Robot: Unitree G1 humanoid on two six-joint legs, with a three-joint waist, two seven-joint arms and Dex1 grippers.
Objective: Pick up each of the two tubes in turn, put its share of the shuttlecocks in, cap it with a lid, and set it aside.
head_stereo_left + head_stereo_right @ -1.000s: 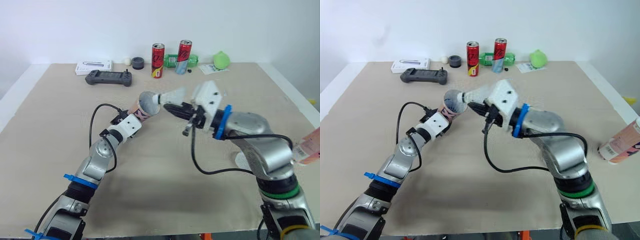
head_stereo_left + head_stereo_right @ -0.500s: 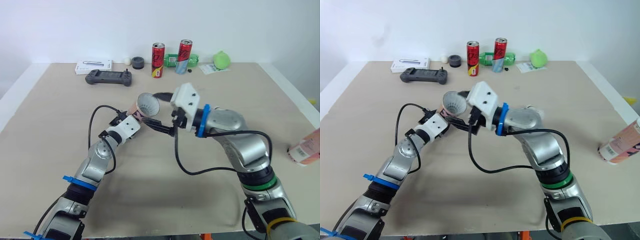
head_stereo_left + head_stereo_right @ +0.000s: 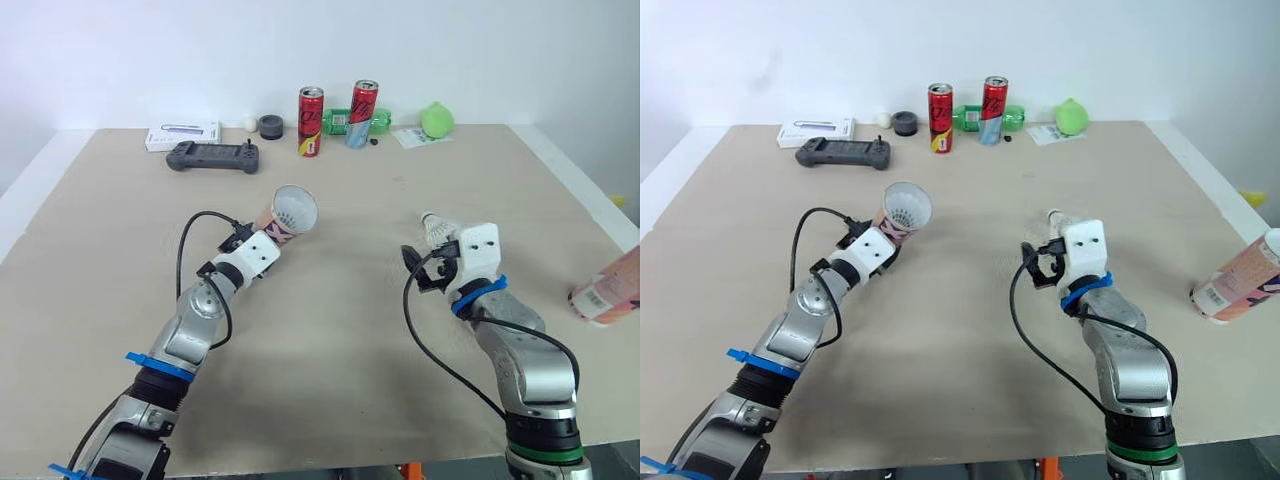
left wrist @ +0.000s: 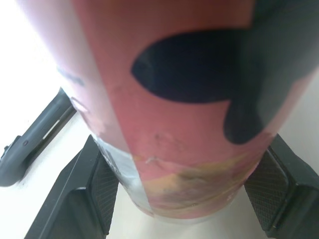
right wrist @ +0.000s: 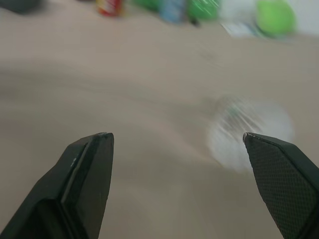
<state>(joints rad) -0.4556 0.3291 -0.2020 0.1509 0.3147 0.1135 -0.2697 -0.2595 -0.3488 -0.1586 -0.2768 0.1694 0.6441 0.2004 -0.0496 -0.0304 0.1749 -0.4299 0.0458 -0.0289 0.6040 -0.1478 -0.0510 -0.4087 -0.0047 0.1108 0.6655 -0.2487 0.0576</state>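
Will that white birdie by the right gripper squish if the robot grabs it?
Probably a bit: the shuttlecock has a thin feathery skirt, so it likely bends easily. It looks light, so a nudge from the open right gripper might tip it.

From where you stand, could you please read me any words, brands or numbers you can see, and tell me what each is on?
Almost no text here is legible.
Left can and right can: print too small to read.
White box: marking too small to read.
Raised tube: red, black and yellow shapes, and a large letter "X".
Second tube, far to the robot's right: label too small to read.
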